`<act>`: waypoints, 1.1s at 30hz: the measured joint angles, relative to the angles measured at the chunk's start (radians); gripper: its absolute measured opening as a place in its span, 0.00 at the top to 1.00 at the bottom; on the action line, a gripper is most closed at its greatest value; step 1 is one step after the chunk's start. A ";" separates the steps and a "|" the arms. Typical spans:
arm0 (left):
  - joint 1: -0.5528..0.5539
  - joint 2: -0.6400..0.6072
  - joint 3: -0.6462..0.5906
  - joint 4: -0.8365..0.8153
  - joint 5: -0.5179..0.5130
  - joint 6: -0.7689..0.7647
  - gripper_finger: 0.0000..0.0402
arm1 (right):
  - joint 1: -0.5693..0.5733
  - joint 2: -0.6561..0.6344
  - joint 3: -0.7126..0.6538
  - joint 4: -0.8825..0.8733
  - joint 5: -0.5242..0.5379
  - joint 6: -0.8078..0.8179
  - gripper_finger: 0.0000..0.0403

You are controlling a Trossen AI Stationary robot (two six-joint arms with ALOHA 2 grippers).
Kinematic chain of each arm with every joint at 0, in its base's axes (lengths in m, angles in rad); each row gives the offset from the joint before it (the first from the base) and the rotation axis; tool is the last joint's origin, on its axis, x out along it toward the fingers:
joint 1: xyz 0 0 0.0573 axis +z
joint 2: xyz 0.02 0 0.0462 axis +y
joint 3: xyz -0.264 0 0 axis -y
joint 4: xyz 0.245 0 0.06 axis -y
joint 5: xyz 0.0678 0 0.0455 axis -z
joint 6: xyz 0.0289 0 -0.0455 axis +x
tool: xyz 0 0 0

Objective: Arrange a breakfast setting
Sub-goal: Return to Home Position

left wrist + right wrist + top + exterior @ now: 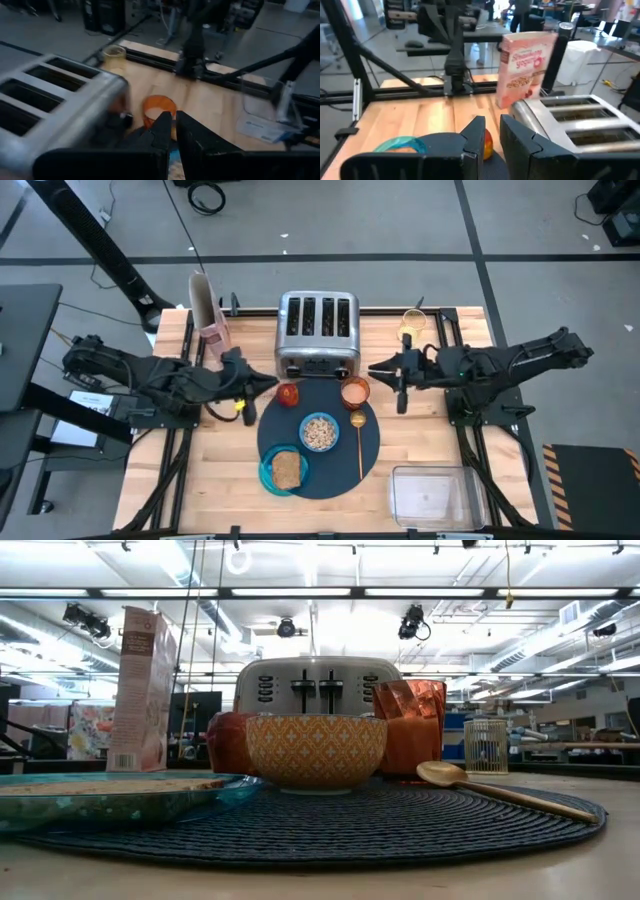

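Nearest the low camera lies the woven dark slate-blue mat (350, 825), centred on the table (420, 440) in front of the steel toaster (318, 330); every item of the setting rests on it or at its rim.

- Blue plate (266, 470): on the mat's edge away from the toaster, on the left arm's side; the toast (287, 469) lies flat on it.
- Small bowl (319, 431): upright at the mat's centre, containing pale cereal.
- Gold spoon (359, 445): flat beside the bowl on the right arm's side, its bowl end toward the copper cup (355, 392).
- Red apple (289, 394) and the cup: at the mat's toaster-side rim, apart from each other.

Left gripper (268, 383): raised just beside the apple; fingers pressed almost together, holding nothing.
Right gripper (378, 368): raised near the cup; fingers narrowly spread, holding nothing.

Pink cereal box (208, 310): upright beside the toaster, off the mat.
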 joint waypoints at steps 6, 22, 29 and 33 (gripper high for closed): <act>0.001 -0.046 0.000 -0.035 -0.080 0.100 0.91 | -0.031 -0.184 -0.218 0.066 -0.065 0.064 0.83; 0.167 -0.096 -0.350 0.386 -0.019 0.144 0.91 | -0.060 -0.646 -0.487 0.066 -0.127 0.016 0.83; 0.163 -0.235 -0.485 0.351 -0.032 0.304 0.91 | -0.066 -0.792 -0.576 0.062 -0.076 0.046 0.83; 0.159 -0.251 -0.509 0.277 -0.009 0.320 0.91 | -0.082 -0.855 -0.605 0.059 -0.068 0.044 0.82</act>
